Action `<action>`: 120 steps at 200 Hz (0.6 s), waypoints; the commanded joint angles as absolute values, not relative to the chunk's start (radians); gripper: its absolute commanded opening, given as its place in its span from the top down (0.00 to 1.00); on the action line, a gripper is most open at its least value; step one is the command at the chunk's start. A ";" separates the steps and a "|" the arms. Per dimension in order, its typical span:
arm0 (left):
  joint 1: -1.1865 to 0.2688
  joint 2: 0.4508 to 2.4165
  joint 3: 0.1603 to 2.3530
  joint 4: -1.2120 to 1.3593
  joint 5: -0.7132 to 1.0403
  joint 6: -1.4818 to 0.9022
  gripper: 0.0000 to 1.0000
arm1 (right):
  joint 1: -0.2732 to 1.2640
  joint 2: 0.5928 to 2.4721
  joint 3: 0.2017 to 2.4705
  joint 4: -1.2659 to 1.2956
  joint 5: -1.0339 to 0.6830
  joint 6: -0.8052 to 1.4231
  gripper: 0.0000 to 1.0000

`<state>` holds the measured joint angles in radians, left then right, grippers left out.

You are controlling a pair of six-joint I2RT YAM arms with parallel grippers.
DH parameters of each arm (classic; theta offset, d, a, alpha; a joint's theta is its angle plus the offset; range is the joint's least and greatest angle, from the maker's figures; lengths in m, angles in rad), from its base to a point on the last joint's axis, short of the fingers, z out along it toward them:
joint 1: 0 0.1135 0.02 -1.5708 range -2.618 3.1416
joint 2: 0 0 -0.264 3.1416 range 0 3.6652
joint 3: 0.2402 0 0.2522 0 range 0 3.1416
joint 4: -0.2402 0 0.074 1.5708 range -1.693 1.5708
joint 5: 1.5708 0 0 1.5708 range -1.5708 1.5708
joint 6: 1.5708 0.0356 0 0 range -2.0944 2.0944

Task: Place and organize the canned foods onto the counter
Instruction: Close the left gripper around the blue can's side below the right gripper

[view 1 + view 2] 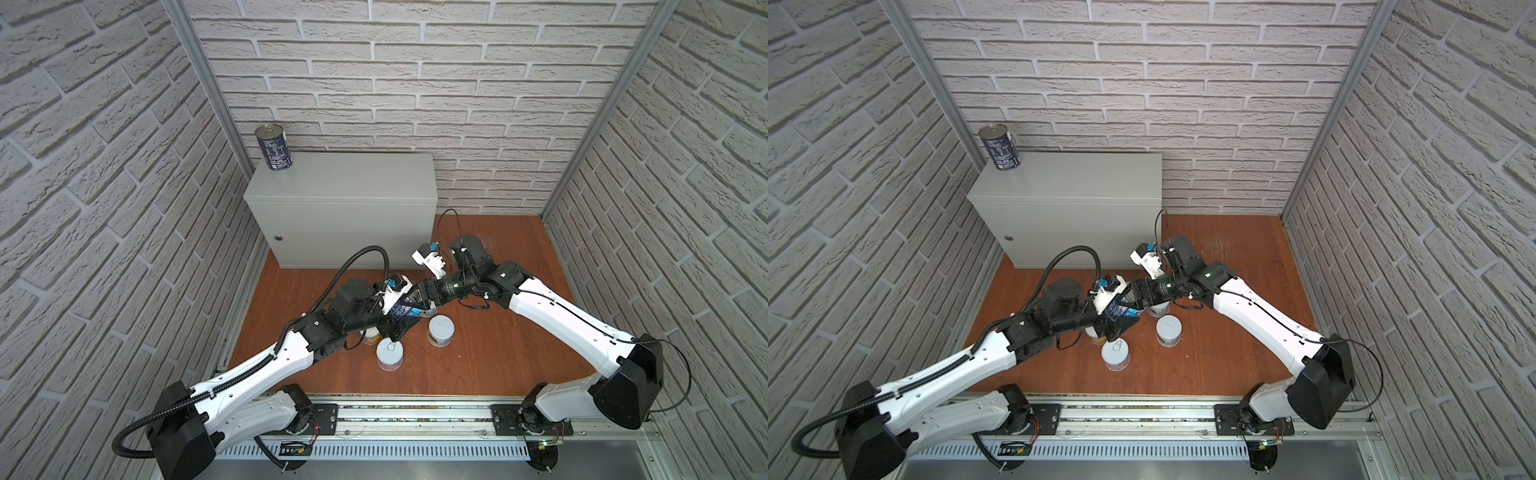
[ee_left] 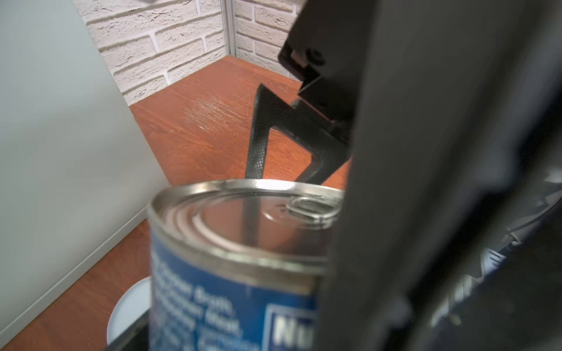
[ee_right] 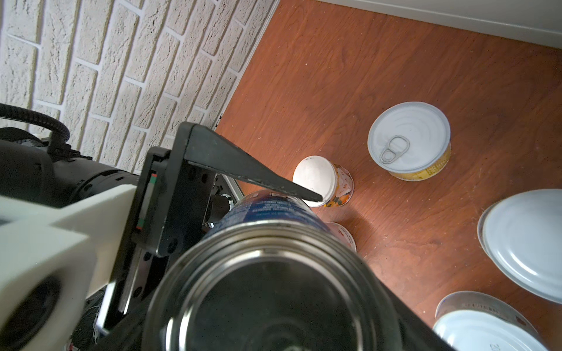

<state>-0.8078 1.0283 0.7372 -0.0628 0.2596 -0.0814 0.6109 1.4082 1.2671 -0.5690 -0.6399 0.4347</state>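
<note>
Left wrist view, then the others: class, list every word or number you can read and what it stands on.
"Chicken Broth," – label of the blue can, soft but legible.
"Nu" – boxed white letters, same label; rest hidden.
Further lines on that label: blurred.
Print on the yellow-labelled can: blurred.
Print on the dark can standing on the counter: too small.

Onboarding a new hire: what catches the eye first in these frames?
Two black-and-white arms meet mid-scene, left gripper and right gripper both at one dark-blue-labelled metal can. A second blue can stands alone on the back-left corner of the light-grey metal cabinet; white-lidded short cans wait on the reddish-brown wooden floor.
</note>
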 commanded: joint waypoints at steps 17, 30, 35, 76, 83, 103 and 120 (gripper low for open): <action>-0.770 1.004 0.697 0.052 0.296 -0.092 0.14 | 0.598 1.380 1.287 -0.367 -0.779 0.473 0.43; -0.765 0.998 0.690 0.061 0.297 -0.095 0.15 | 0.595 1.387 1.288 -0.363 -0.782 0.480 0.43; -0.762 0.997 0.689 0.063 0.295 -0.094 0.17 | 0.594 1.389 1.289 -0.362 -0.781 0.481 0.43; -0.753 0.996 0.686 0.078 0.300 -0.099 0.28 | 0.593 1.396 1.295 -0.388 -0.732 0.463 0.44; -0.751 0.997 0.684 0.084 0.301 -0.100 0.29 | 0.594 1.397 1.295 -0.387 -0.733 0.463 0.44; -0.743 0.996 0.681 0.097 0.300 -0.108 0.33 | 0.594 1.402 1.296 -0.383 -0.735 0.466 0.45; -0.735 0.996 0.676 0.112 0.299 -0.115 0.34 | 0.593 1.401 1.296 -0.394 -0.713 0.461 0.45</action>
